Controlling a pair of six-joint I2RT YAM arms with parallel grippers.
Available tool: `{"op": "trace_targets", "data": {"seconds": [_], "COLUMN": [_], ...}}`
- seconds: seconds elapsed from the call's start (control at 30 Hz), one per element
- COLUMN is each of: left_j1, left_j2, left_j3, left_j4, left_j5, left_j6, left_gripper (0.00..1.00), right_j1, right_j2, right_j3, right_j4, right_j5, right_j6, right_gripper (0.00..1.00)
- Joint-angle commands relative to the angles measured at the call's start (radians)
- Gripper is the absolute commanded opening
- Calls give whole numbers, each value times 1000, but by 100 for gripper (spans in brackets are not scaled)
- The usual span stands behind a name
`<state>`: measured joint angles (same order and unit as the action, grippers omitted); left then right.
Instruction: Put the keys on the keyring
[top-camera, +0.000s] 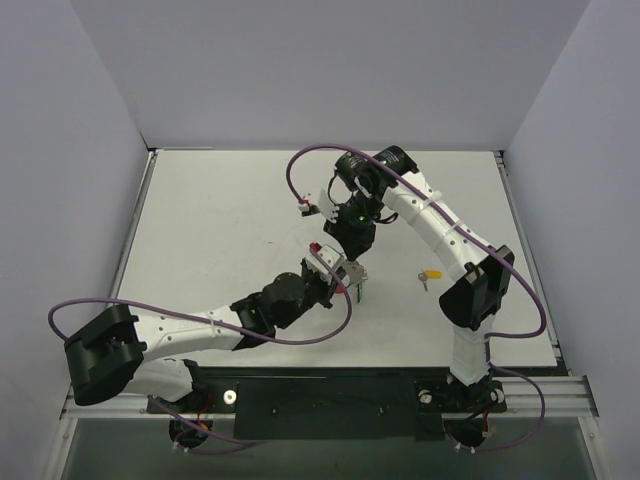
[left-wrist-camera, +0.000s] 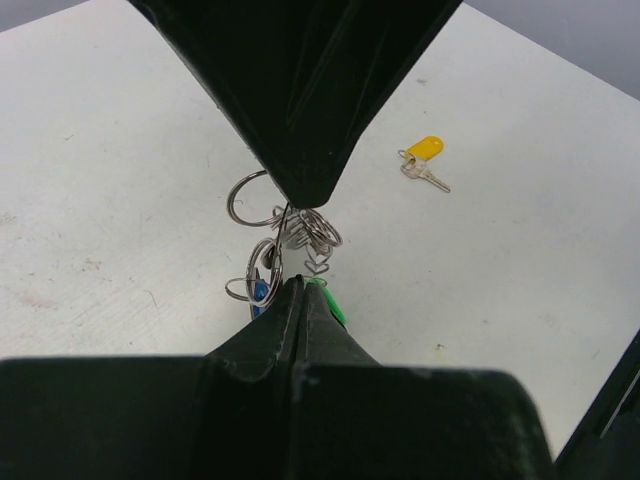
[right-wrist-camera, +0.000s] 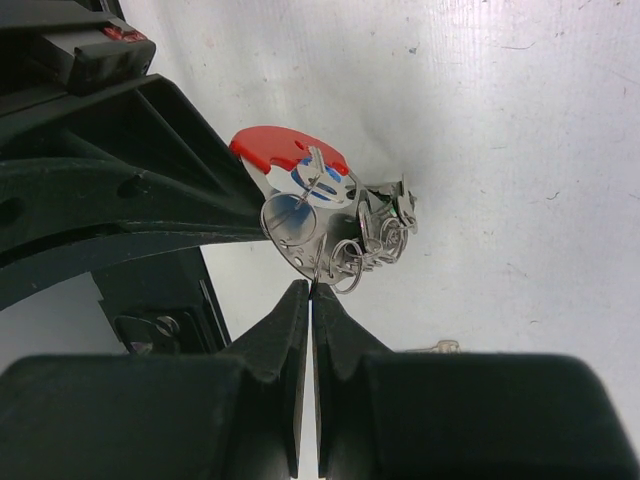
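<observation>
left pincer (left-wrist-camera: 298, 292) and right pincer (right-wrist-camera: 310, 296) both shut on keyring (right-wrist-camera: 285, 152), yellow key (left-wrist-camera: 426, 150) flat on table (top-camera: 220, 220), blade toward near edge

The blue key (left-wrist-camera: 259, 292) and green key (left-wrist-camera: 336, 306) sit half hidden behind the left fingers (left-wrist-camera: 265, 345).

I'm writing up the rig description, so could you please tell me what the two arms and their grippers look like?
Both arms, left arm and right arm, have white tubular links joined by black joint housings. A purple cable loops loosely along each. The left gripper and right gripper have black, wedge-shaped fingers tapering to narrow tips. A small green light glows at the right wrist.
</observation>
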<state>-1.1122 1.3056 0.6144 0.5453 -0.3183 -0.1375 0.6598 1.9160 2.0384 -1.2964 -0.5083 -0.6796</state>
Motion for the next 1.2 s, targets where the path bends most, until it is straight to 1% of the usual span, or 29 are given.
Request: {"op": "trace_targets", "data": {"seconds": [0.0,0.1,0.2,0.27,0.37,0.43,0.47,0.5,0.53,0.57,0.6,0.63,0.67,0.73,0.77,0.8,0.87,1.03,1.17], "left_j1": [-6,-17,-26,-29,-28,-26,-23,-20,-12,-5,12,24,58,115,150,161,173,173,172], "left_j2": [-19,-28,-45,-68,-118,-159,-175,-198,-213,-239,-249,-264,-269,-273,-266,-258,-240,-198,-166], "left_j3": [62,76,62,35,-24,-60,-79,-85,-97,-102,-104,-99,-93,-68,-59,-36,1,47,79], "left_j4": [-42,-51,-4,56,125,163,171,168,151,142,115,92,58,3,-17,-54,-114,-180,-229], "left_j5": [-62,-102,-105,-88,-27,16,21,27,53,62,73,88,143,226,251,283,294,318,361], "left_j6": [-48,-63,-51,-34,-8,15,19,19,22,21,4,-34,-59,-193,-235,-284,-318,-306,-277], "left_gripper": [0,0,0,0,0,13,28,34,44,46,53,56,58,61,61,61,61,61,57], "right_j1": [-8,-8,-9,-12,-16,-20,-20,-20,-20,-20,-20,-20,-20,-20,-20,-20,-20,-20,-20], "right_j2": [-9,-11,-11,-14,-14,-17,-18,-18,-18,-18,-18,-18,-17,-18,-15,-15,-17,-15,-15], "right_j3": [-12,-21,-26,-26,-24,-24,-24,-24,-24,-24,-24,-23,-23,-24,-21,-23,-21,-21,-21], "right_j4": [-142,-139,-133,-133,-132,-132,-133,-132,-133,-132,-133,-132,-132,-132,-132,-133,-132,-132,-132], "right_j5": [-10,-12,-9,-6,-9,-10,-13,-15,-16,-18,-16,-18,-19,-19,-21,-19,-22,-24,-24], "right_j6": [17,22,25,26,28,26,26,26,26,26,26,26,26,26,28,28,28,28,28], "right_gripper": [0,0,0,0,0,0,0,0,0,0,0,0,0,0,0,0,0,0,0]}}
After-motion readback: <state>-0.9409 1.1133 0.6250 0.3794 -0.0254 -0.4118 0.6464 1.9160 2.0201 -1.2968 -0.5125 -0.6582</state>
